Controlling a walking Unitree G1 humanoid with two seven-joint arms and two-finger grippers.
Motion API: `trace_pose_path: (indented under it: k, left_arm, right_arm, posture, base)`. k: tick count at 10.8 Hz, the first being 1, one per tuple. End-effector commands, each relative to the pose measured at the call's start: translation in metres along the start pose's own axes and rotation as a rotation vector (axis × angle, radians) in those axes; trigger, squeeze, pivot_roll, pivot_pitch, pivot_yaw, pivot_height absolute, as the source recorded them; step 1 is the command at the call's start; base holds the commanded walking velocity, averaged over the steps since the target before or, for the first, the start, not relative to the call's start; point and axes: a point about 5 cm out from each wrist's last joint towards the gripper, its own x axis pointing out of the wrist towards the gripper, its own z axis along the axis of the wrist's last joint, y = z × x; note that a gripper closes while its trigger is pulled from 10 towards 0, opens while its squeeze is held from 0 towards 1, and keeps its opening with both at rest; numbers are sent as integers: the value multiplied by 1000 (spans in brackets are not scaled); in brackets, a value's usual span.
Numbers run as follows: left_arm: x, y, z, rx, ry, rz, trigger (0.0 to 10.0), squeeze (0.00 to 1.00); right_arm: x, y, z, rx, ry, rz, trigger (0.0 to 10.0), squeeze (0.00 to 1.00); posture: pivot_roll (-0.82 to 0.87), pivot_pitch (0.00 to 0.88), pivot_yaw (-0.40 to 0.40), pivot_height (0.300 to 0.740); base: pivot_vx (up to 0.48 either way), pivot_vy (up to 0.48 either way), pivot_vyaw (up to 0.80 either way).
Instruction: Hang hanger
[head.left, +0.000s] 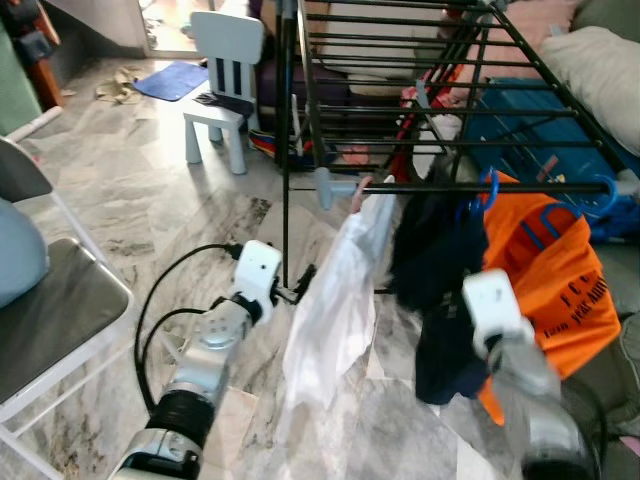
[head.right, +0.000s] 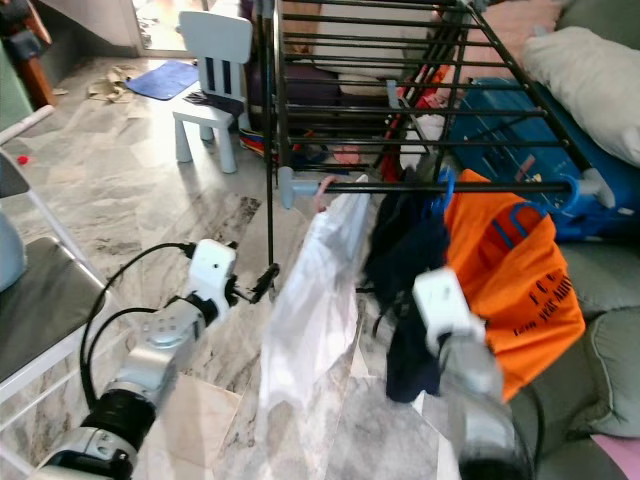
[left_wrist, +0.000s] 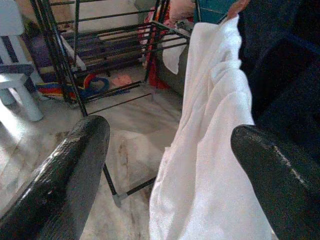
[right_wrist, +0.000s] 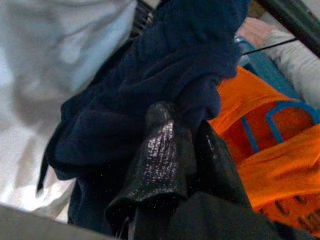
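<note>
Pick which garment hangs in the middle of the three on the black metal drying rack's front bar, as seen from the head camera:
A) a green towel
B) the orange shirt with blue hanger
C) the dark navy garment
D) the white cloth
C: the dark navy garment hangs on the black metal drying rack between the white cloth to its left and the orange shirt to its right.

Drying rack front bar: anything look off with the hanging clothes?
Yes. The navy garment hangs bunched and lopsided between the white shirt and orange shirt on the drying rack; the right gripper pinches its fabric.
</note>
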Motion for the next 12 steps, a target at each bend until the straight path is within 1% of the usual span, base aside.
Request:
trace_pose_path:
  k: [1, 2, 3, 4, 5, 7, 10, 12]
  left_arm:
    - [4, -2, 5, 6, -4, -3, 10000, 0]
    - [5, -3, 7, 0, -8, -8, 10000, 0]
    - [6, -5, 8, -9, -6, -10, 10000, 0]
    - [7, -8, 8, -15, -3, -16, 10000, 0]
    - [7, -10, 7, -13, -1, -25, 10000, 0]
    - [8, -13, 6, -10, 11, -35, 10000, 0]
    - [11, -12, 8, -11, 12, -32, 10000, 0]
    - [9, -11, 7, -10, 12, -20, 10000, 0]
  right_arm:
    - [-5, 3, 14, -7, -57, -2, 10000, 0]
    - [-14, 7, 11, 19, -52, -16, 10000, 0]
    - [-20, 13, 7, 40, -43, -26, 10000, 0]
    - [-24, 21, 3, 62, -22, -36, 10000, 0]
    - [-27, 24, 1, 65, -6, -40, 10000, 0]
    - [-24, 27, 0, 74, 6, -50, 10000, 0]
    - [-19, 26, 4, 73, 5, -54, 10000, 0]
    - [-17, 28, 3, 82, 5, -67, 10000, 0]
  posture:
    - [36, 0, -108, 740]
    - [37, 0, -113, 740]
    - [44, 0, -110, 740]
    - [50, 0, -105, 740]
    - [52, 0, -102, 740]
    - [58, 0, -101, 740]
    - [60, 0, -101, 740]
    - [63, 0, -96, 740]
  base:
    - [0, 0, 0]
    - [0, 0, 0]
    - [-274, 0, 0]
    - [-274, 0, 0]
    - [-274, 0, 0]
    - [-306, 0, 0]
    - [-325, 0, 0]
    - [-326, 0, 0]
